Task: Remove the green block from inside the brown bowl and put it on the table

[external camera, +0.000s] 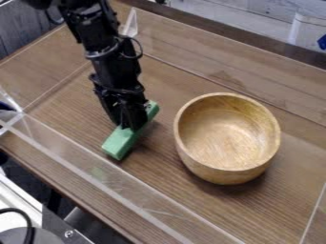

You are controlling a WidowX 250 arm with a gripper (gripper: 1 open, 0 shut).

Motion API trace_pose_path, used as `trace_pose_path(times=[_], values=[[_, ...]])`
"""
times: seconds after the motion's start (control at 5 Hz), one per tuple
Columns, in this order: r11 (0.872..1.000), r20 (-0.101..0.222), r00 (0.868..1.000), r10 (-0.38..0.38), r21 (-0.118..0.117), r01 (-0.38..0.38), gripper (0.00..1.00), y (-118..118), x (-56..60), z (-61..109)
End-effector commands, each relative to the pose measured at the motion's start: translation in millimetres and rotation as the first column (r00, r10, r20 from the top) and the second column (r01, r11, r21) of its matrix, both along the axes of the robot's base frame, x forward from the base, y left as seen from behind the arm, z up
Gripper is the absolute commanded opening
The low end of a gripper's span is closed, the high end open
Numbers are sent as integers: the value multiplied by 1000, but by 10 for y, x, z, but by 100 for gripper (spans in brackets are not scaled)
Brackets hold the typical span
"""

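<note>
Bowl [227,136]: round, turned from light-brown wood, thick rounded rim, grain rings showing on the inner wall and floor. It holds nothing; the hollow is bare wood. It stands upright on the table, to the right of the jaws in the camera view and apart from them, with a strip of tabletop between.

Block [130,132]: small flat bar, elongated, bright solid green, matte, square-cut edges. It is outside the bowl. Its middle sits between the jaws; the bar slants down toward the lower left, with the lower end at or on the tabletop. Whether that end bears weight cannot be told.

Gripper [126,112]: black, jointed, hard-surfaced, carried on a black arm coming down from the upper left. It points steeply down. The jaws are closed on the middle of the block, one finger on each flat side, with no gap showing beyond the bar's own thickness.

Table [242,71]: broad brown wood-grain surface, plank lines running diagonally, slight sheen. It lies directly below the jaws and extends on all sides of them.

Walls [71,157]: low, clear acrylic, glossy, with bright edges. One runs along the near side, below and in front of the jaws; another runs along the left side. A further clear edge shows at the lower right, beyond the bowl.
</note>
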State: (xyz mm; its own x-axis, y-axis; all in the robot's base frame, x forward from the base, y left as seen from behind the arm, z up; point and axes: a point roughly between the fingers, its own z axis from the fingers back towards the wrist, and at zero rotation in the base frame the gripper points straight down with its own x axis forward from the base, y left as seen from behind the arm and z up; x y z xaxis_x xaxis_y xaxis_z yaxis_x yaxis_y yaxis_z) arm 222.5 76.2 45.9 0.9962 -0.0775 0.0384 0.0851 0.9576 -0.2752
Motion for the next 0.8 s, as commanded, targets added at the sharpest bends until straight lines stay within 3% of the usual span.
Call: trace_pose_path(times=[0.0,0.2,0.4,0.6], values=[[1000,50,999,22,8,-23,0,92,82,-1],[1000,58,998,27,5,-27,100,83,104,0],[1000,69,997,31,-2,-31,100,73,135,10],[996,82,993,86,6,-87,100,54,118,118]])
